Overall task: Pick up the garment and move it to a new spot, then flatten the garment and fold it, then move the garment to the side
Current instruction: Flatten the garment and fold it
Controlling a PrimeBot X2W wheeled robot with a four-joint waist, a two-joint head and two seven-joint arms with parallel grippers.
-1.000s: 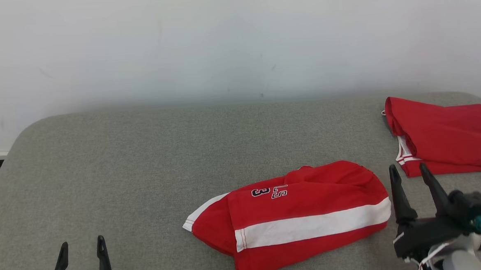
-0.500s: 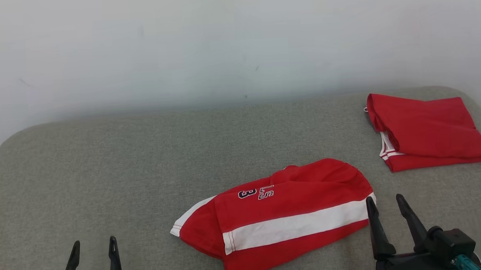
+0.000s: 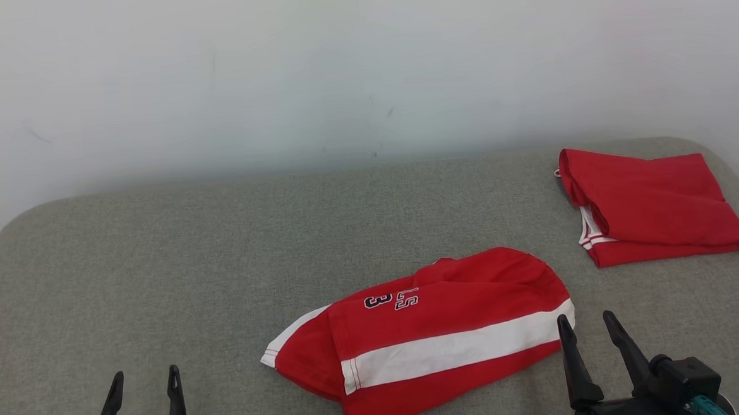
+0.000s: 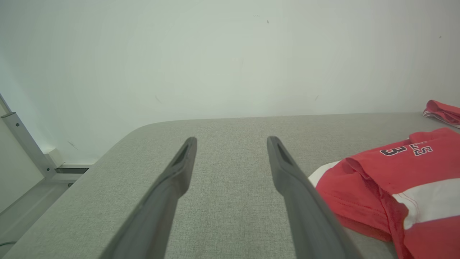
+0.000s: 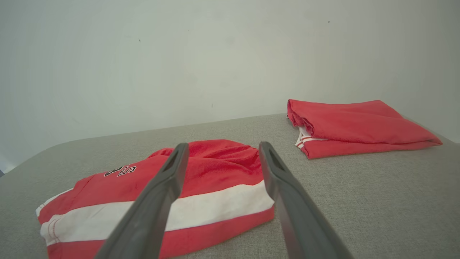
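A red garment (image 3: 439,330) with a broad white stripe and dark printed characters lies loosely folded on the grey padded table (image 3: 220,259), front centre. It also appears in the left wrist view (image 4: 395,180) and the right wrist view (image 5: 172,187). My right gripper (image 3: 586,326) stands open just off the garment's right end, its fingers empty, seen from the wrist (image 5: 221,151) pointing over that end. My left gripper (image 3: 144,380) is open at the lower left, well clear of the cloth, with bare table between its fingers (image 4: 231,144).
A second red garment (image 3: 648,209), neatly folded with white trim, rests at the table's far right corner, also visible from the right wrist (image 5: 352,127). A white wall (image 3: 336,64) runs behind the table. Grey padding stretches bare across the left half.
The camera has shifted, sliding the scene left. My right gripper has drawn back and lower, from beside the folded garment to the striped garment's right end. The left gripper has moved slightly right.
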